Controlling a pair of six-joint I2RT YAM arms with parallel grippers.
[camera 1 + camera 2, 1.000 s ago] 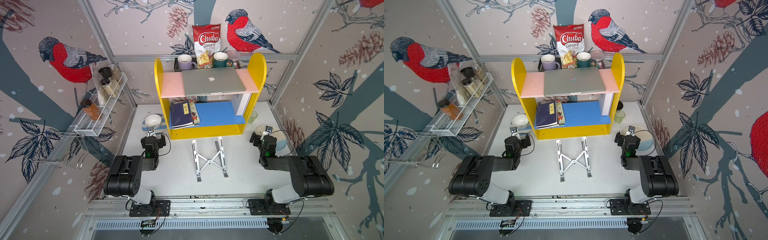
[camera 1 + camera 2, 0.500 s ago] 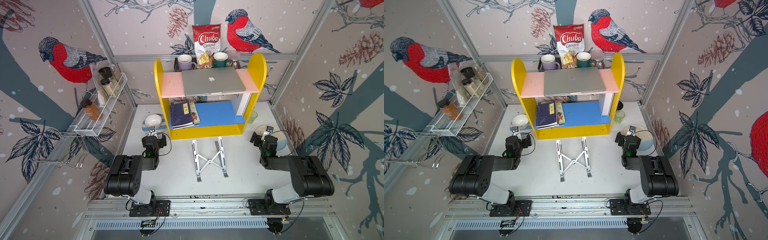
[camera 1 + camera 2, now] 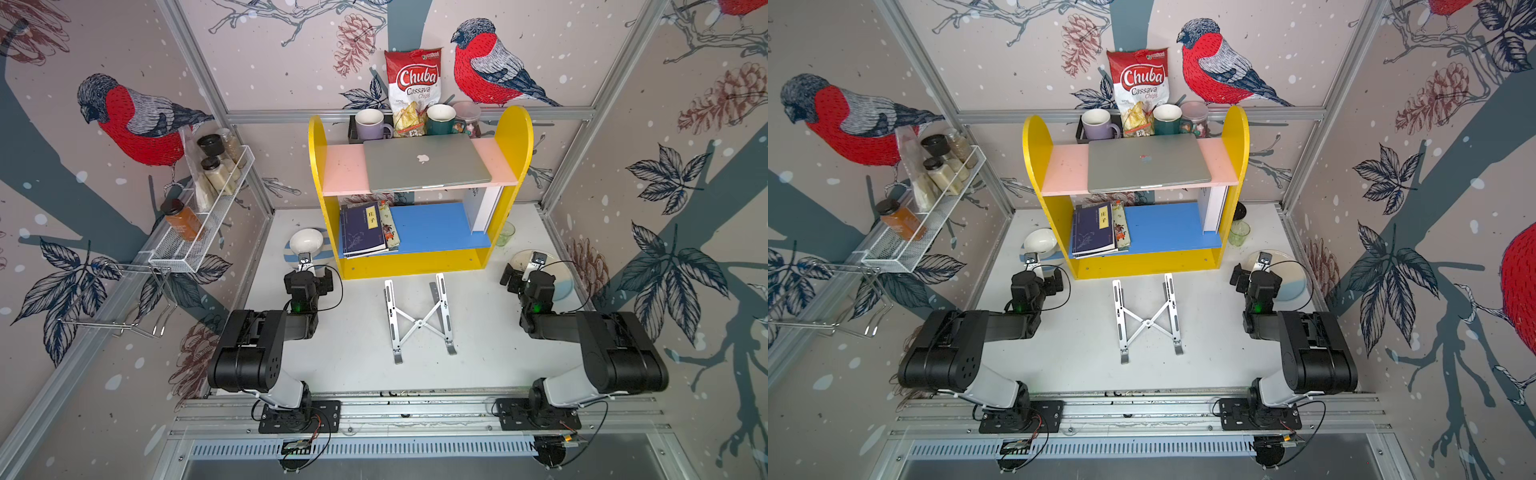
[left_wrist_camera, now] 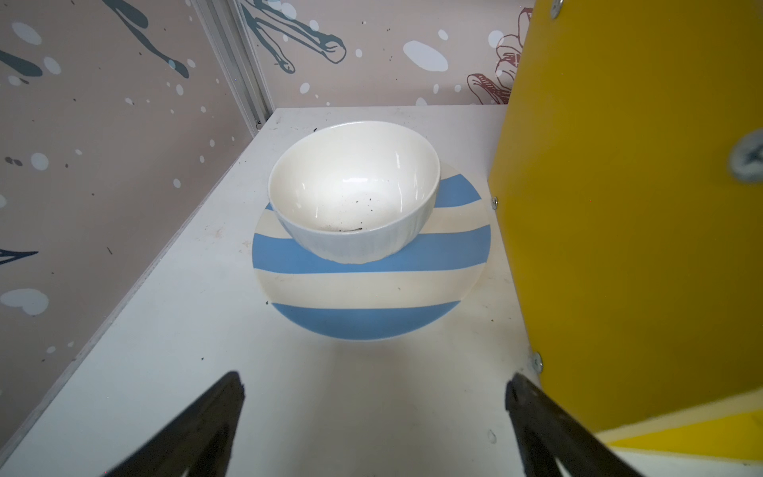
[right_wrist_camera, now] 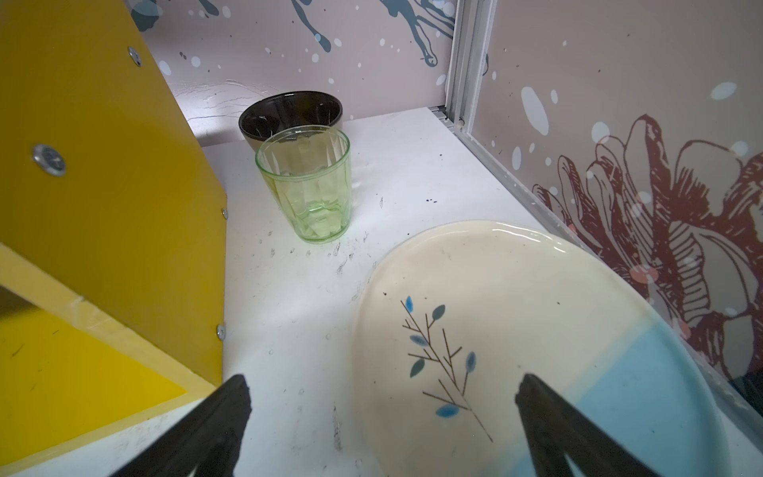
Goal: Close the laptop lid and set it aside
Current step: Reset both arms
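Nearest, both arms sit folded low beside the folding metal stand point(image 3: 419, 320). The left gripper point(image 4: 371, 384) is at its 10 o'clock, facing a white bowl point(image 4: 355, 190). The right gripper point(image 5: 382, 384) is at 2 o'clock, by a leaf-patterned plate point(image 5: 516, 309). Both have jaws spread wide and hold nothing, which I judge a parked pose. At 12 o'clock the laptop point(image 3: 426, 164) lies flat on the pink shelf board point(image 3: 345, 170) with the laptop lid point(image 3: 1146, 162) shut and logo up. It is clear of the work area, so the task looks done.
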